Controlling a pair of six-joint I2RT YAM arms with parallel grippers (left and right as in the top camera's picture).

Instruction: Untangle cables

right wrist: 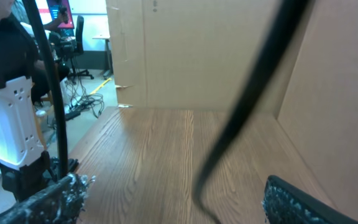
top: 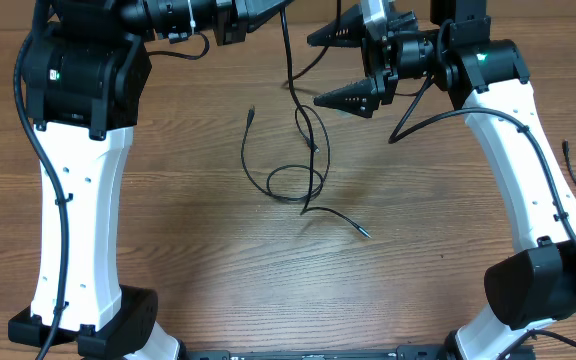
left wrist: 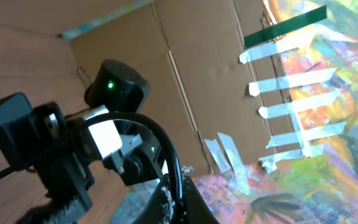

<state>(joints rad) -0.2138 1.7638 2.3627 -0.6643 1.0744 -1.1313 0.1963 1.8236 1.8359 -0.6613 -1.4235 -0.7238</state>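
Overhead, we count two end effectors and at least three loose plug ends (top: 253,110). The cables (top: 312,146) lie looped on the counter (top: 168,250) near the right end effector (top: 346,67), whose fingers stand wide apart. One strand rises from the loop. Only the left wrist view shows the left end effector (left wrist: 176,204) clamped on that black cord.

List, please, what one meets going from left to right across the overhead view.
Left arm → left plug end of the cables → cable tangle → right plug end → right arm.
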